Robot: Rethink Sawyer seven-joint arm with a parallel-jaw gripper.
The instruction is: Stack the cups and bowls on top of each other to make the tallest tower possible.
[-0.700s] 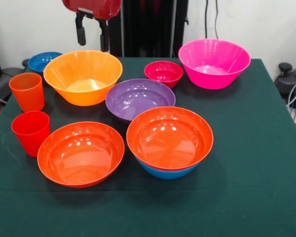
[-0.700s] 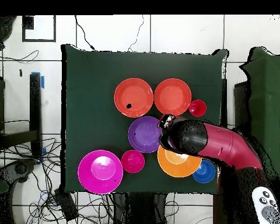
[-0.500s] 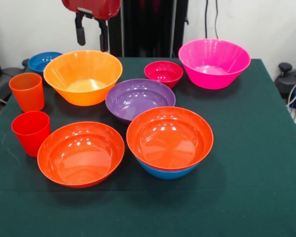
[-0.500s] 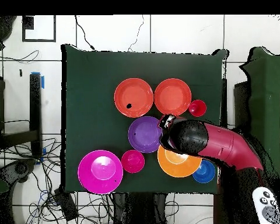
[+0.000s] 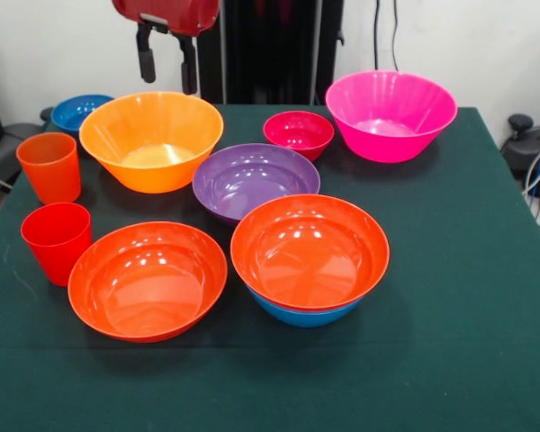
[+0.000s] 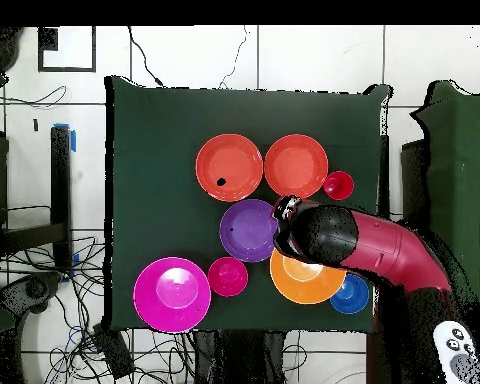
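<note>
Green table [image 5: 468, 270] — pincer [image 5: 168, 65] released, empty; yellow-orange bowl [image 5: 151, 139] just below — light, glossy, slippery; likely best gripped by the rim.

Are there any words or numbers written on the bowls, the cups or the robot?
None can be read in either view.
Bowls, such as the purple bowl: plain, no print.
Red cup and orange cup: plain, no print.
Robot arm: no readable label.
Remote at the overhead view's corner: its buttons carry marks too small to read.
</note>
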